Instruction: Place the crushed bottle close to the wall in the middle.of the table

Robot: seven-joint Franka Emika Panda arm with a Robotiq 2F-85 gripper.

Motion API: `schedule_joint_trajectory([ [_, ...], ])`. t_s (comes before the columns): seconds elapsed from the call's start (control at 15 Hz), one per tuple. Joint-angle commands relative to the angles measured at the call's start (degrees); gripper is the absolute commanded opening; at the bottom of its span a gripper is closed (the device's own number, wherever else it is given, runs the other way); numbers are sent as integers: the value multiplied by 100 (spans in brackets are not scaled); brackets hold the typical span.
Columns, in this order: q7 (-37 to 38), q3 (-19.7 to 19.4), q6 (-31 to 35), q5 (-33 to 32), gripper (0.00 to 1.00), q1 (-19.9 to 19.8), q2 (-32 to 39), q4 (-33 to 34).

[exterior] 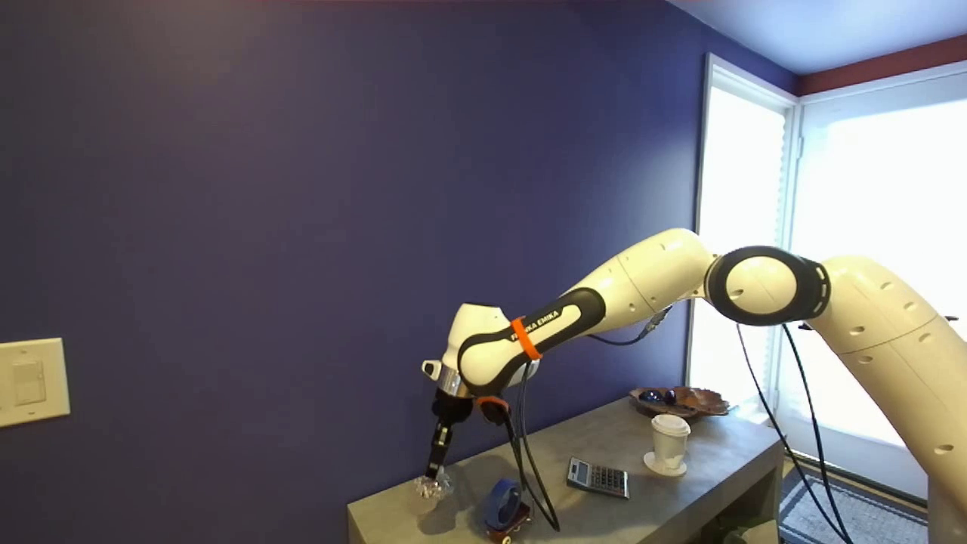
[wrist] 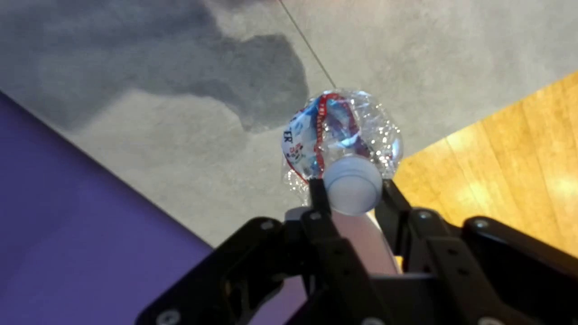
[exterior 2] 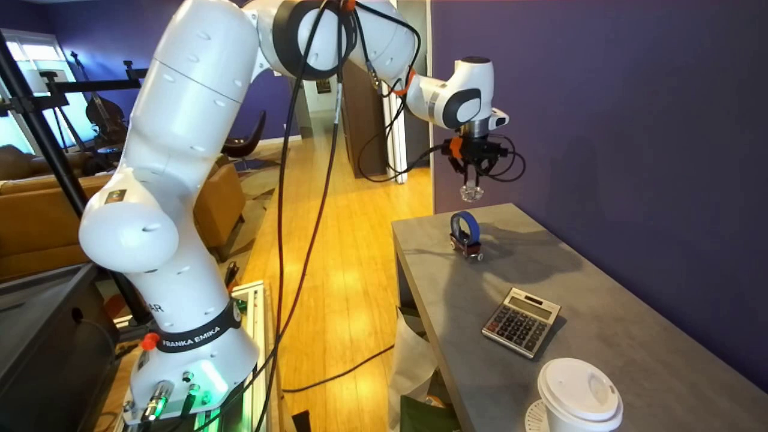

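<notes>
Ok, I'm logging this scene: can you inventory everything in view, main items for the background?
Long table: 1, grey, along the purple wall
Flat switch plate: 1, white, on wall
Crushed plastic bottle: 1, clear with white cap, over table's end
Small wheeled toy: 1, dark red, on table
Round tape roll: 1, blue, upright on toy
Rectangular calculator: 1, grey, on table
Lidded cup: 1, white, on table
Thin round disc: 1, white, at cup's base
Scalloped bowl: 1, brown, table's other end
Round objects: count unclear, dark, in bowl
Plank floor: 1, yellow, beside table
Sofa seating: count unclear, brown, background
Bright windows: several, white, background
Jointed robot arm: 1, white, reaching over table
Fingered pincer: 1, black, closed on bottle
</notes>
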Motion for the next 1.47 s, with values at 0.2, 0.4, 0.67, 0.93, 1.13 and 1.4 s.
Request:
schedule_joint_trajectory([
  [0.2, 1560, -741, 115, -378, 8, 108, -1018, -308],
  [0.4, 2084, -1055, 285, -609, 8, 94, -1467, -819],
  [0.67, 2601, -1332, 425, -853, 8, 25, -2028, -1686],
  [0.93, 3027, -1560, 688, -1018, 8, -62, -2491, -2543],
  [1.13, 3293, -1716, 884, -1206, 8, -131, -2775, -3057],
  [1.4, 3307, -1740, 884, -1314, 32, -236, -2653, -2968],
])
